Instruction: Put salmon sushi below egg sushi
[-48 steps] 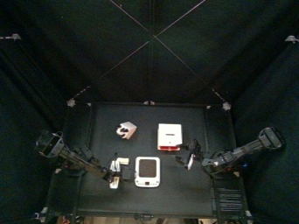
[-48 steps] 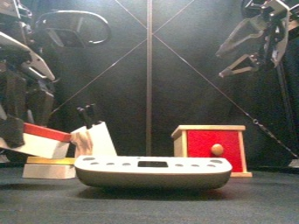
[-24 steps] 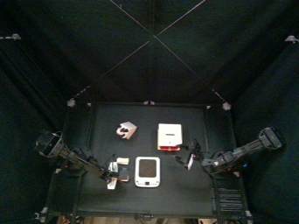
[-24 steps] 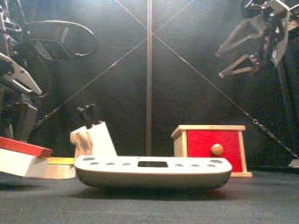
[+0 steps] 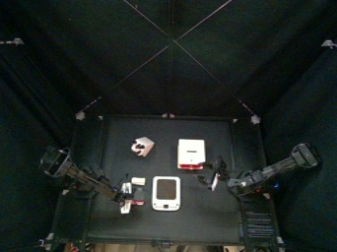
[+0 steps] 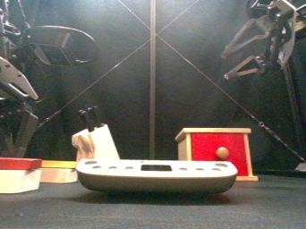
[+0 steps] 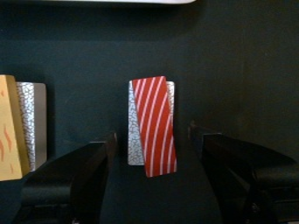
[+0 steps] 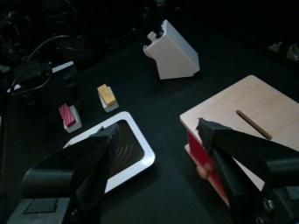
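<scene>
Salmon sushi (image 7: 152, 125) with red-and-white striped topping on white rice; egg sushi (image 7: 10, 124) yellow-orange; box (image 6: 220, 152) red-fronted; tray (image 6: 157, 175) white.

The salmon sushi (image 7: 152, 125) is a white rice block under a red topping with thin white stripes. It sits flat on the black table with the topping level and facing up (image 6: 18, 170). The egg sushi (image 7: 14, 122), a yellow-orange slab on white rice, lies beside it with their long sides parallel and a clear gap between them. From the front the egg piece (image 6: 57, 169) seems to sit slightly farther back.
</scene>
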